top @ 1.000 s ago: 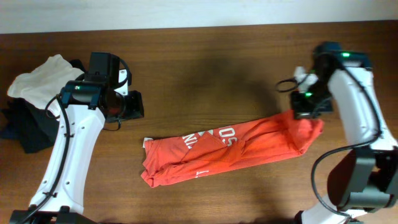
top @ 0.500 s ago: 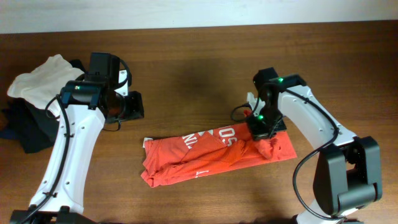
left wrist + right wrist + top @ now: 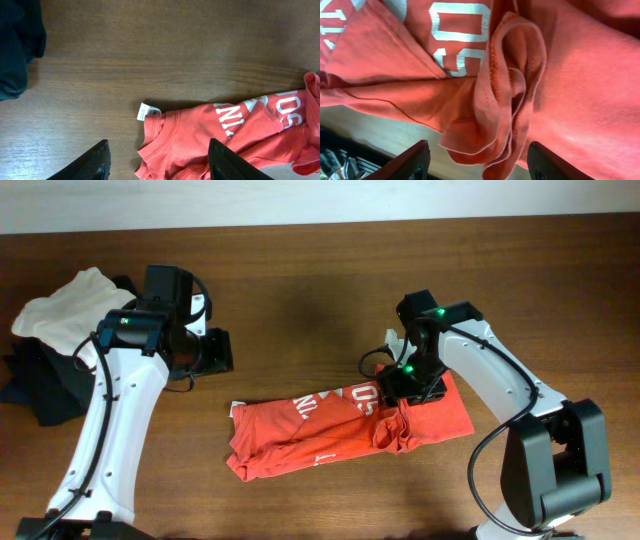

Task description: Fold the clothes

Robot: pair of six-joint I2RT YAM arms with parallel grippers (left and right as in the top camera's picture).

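The left gripper and right gripper both gape wide, gripping nothing, the right over the bunched orange-red cotton T-shirt.

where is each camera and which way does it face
Overhead: above the table, looking down on the shirt; left arm and right arm show.
Left wrist: on the left arm, looking past open left claw at the shirt's collar end.
Right wrist: close over the shirt's bunched end, open right claw at bottom.
All share the shirt.
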